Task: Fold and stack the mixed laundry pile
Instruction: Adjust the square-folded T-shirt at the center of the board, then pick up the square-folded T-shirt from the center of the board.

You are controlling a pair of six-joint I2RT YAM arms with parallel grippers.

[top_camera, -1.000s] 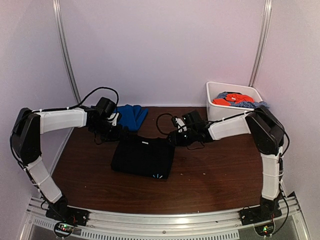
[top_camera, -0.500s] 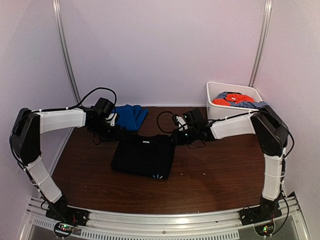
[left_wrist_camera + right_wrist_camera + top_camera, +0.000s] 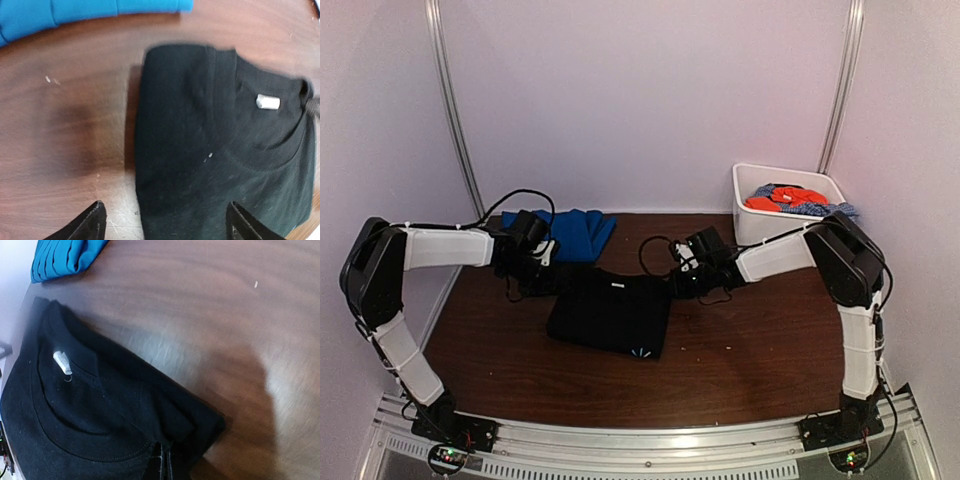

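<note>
A black garment lies folded flat mid-table, white neck label up. My left gripper is at its far left corner. In the left wrist view it is open wide, its jaws straddling the left edge of the black cloth. My right gripper is at the far right corner. In the right wrist view it is shut on the black cloth near that corner. The royal-blue garment lies folded at the back. The orange-red garment and the blue-white speckled one sit in the tub.
The white plastic tub stands at the back right corner against the wall. Black cables loop over the table by both wrists. The blue garment also shows in the left wrist view and the right wrist view. White walls close in the back and sides.
Both wrists have shifted slightly at the garment's far corners, the left one dropping lower and nearer. The black garment has slid a little to the right.
</note>
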